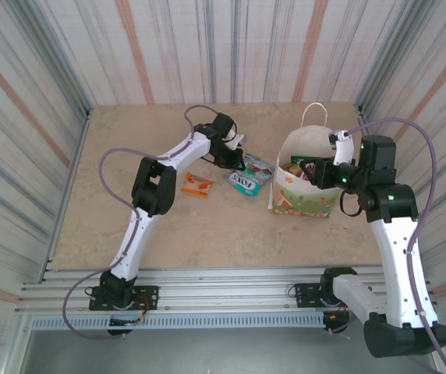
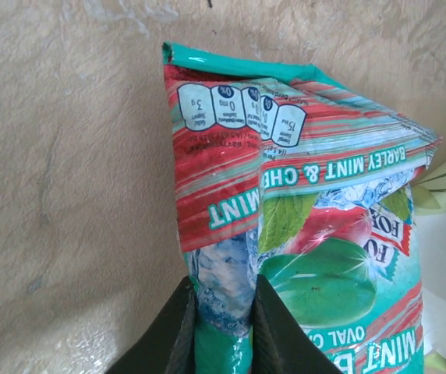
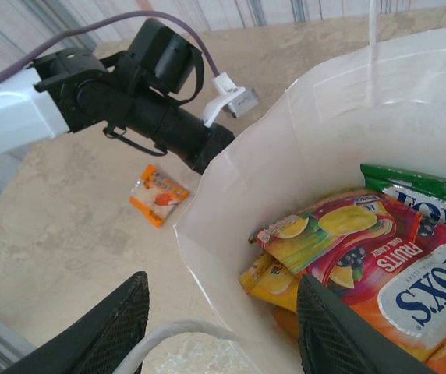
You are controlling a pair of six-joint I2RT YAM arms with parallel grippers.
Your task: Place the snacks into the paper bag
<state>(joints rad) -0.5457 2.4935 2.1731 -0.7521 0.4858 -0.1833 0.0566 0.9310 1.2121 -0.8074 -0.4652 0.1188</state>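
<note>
Several snacks (image 3: 379,257) are lying inside the paper bag (image 1: 305,204). A teal packet (image 1: 242,181) and a small orange packet (image 1: 198,185) are waiting on the table (image 1: 129,226) at its 9 o'clock. The left gripper (image 2: 223,296) is pinching a mint packet (image 2: 316,234) by its edge, jaws nearly closed. The right gripper (image 3: 221,300) is standing half open around the bag's rim.

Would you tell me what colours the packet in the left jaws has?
The shiny flat mint packet is teal-green with red stripes; left wrist view.

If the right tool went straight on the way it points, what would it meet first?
Probably the paper bag: its white rim sits between the fingers of the right tool; depth unclear.
</note>
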